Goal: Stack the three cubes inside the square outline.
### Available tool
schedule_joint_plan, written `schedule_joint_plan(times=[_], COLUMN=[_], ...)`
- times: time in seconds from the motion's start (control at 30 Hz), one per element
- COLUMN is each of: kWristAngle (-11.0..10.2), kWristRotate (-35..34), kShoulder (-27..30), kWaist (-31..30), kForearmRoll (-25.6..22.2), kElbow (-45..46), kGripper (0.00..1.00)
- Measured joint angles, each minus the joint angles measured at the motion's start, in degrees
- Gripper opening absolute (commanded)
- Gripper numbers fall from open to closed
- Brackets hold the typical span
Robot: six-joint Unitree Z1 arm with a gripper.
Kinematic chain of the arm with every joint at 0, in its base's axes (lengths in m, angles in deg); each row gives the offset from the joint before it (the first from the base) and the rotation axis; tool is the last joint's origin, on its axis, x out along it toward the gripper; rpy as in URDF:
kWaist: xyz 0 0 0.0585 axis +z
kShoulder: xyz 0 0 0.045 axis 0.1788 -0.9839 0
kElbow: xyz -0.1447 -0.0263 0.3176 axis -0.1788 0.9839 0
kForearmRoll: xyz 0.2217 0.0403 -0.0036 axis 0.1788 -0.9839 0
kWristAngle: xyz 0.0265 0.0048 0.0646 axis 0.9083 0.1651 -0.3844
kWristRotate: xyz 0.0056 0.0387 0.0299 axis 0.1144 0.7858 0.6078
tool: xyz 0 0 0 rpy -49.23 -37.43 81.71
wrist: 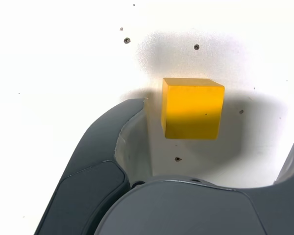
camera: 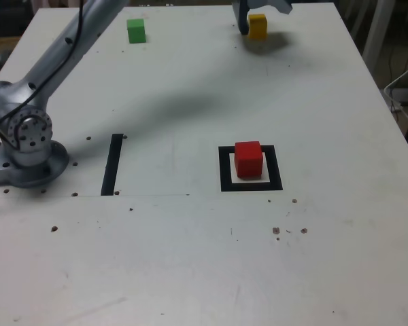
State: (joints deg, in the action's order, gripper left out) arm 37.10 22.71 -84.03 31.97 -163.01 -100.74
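The yellow cube [camera: 258, 27] sits on the white table at the far edge, and my gripper [camera: 262, 15] is open around it. In the wrist view the yellow cube [wrist: 192, 108] lies between the dark fingers [wrist: 112, 142]; one finger is close beside it, the other stands well apart. My gripper [wrist: 216, 128] holds nothing. The red cube [camera: 248, 159] rests inside the square outline [camera: 225, 170], near the middle of the table. The green cube [camera: 136, 30] stands alone at the far side, towards the exterior view's left.
The arm's grey base [camera: 27, 159] is bolted at the exterior view's left, with the arm reaching across the far half. A straight black strip [camera: 112, 164] lies between the base and the outline. The table edge runs just behind the yellow cube.
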Motion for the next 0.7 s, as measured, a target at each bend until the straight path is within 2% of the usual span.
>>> schedule_joint_plan(times=[0.5, 0.7], kWristAngle=[0.02, 1.61], kWristRotate=[-0.24, 0.4], kShoulder=[-0.97, -1.62], kWaist=[0.0, 0.0], kForearmRoll=[0.34, 0.27], kElbow=[0.0, 0.0], kGripper=[0.95, 0.95])
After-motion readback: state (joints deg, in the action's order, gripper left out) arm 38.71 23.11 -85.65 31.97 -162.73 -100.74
